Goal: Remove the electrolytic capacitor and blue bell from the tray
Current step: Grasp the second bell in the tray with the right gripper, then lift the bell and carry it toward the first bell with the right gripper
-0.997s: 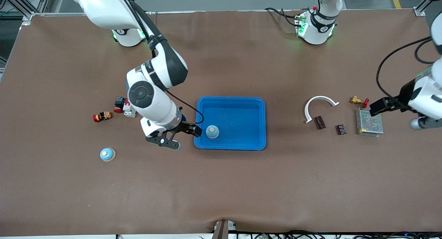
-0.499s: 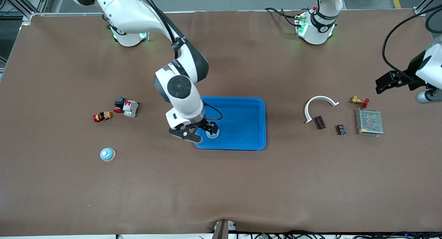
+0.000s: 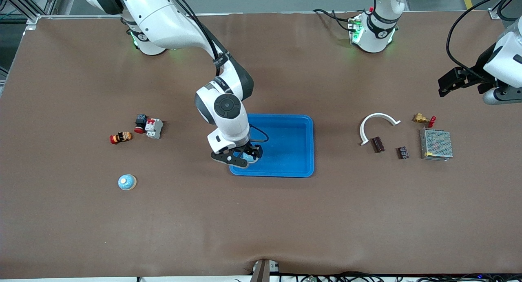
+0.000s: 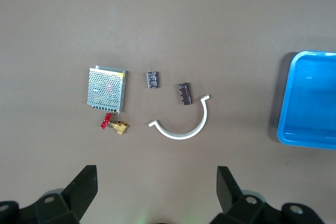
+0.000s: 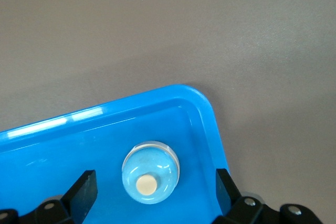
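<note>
A light blue bell (image 5: 150, 171) with a cream button sits in a corner of the blue tray (image 3: 285, 172), the corner nearest the front camera at the right arm's end. My right gripper (image 3: 244, 157) hangs open just over it, and in the right wrist view (image 5: 153, 184) one finger is on each side of the bell without touching it. A second blue bell (image 3: 127, 182) stands on the table toward the right arm's end. Two small dark capacitor-like parts (image 3: 377, 144) (image 3: 403, 152) lie toward the left arm's end. My left gripper (image 3: 447, 85) is open and empty, raised over bare table there.
A white curved bracket (image 3: 377, 123), a brass valve with a red handle (image 3: 422, 119) and a metal mesh box (image 3: 436, 144) lie by the dark parts. A red-topped switch and breaker cluster (image 3: 147, 126) and a small red-and-black part (image 3: 120, 137) lie toward the right arm's end.
My right gripper moved from beside the tray to over the bell in the tray. My left gripper rose and drew back from the mesh box toward the bases.
</note>
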`<state>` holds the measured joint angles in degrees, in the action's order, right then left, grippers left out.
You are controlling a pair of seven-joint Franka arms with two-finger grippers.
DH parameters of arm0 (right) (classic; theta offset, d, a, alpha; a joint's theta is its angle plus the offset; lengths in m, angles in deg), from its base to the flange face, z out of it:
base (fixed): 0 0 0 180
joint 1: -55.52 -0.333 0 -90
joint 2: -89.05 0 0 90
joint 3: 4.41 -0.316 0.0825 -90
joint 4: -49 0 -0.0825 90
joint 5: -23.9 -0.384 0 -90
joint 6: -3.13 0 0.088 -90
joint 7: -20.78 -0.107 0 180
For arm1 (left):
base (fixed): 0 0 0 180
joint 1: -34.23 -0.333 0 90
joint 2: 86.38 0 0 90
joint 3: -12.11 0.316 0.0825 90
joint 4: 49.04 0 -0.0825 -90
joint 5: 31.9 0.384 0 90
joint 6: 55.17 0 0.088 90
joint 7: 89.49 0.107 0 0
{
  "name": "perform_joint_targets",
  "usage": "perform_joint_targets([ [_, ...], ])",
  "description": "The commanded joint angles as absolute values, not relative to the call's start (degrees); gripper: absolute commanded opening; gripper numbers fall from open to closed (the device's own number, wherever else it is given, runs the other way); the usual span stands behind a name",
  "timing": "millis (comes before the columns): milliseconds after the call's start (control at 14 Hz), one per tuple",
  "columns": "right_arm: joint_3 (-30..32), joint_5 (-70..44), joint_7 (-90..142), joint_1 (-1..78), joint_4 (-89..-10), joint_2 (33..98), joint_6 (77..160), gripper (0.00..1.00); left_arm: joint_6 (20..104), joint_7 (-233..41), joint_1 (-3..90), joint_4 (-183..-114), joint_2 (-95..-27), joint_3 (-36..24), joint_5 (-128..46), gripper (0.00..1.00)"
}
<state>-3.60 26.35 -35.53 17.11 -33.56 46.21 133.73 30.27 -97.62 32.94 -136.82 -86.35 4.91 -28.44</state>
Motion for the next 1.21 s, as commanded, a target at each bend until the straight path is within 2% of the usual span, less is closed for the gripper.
perform_joint_targets([
  [0,-3.0,28.1,-37.1,16.3,-33.4,45.1,134.5,1.00,30.6,-96.4,32.9,-138.7,-87.9,5.8,-30.5,1.00],
  [356,-3.0,28.1,-39.2,15.6,-33.1,42.1,139.4,1.00,30.8,-96.4,33.0,-138.5,-87.4,5.8,-30.5,1.00],
  [1140,-3.0,28.2,-39.4,14.6,-31.6,38.7,141.3,1.00,31.6,-96.4,33.0,-138.5,-86.9,5.8,-30.5,1.00],
])
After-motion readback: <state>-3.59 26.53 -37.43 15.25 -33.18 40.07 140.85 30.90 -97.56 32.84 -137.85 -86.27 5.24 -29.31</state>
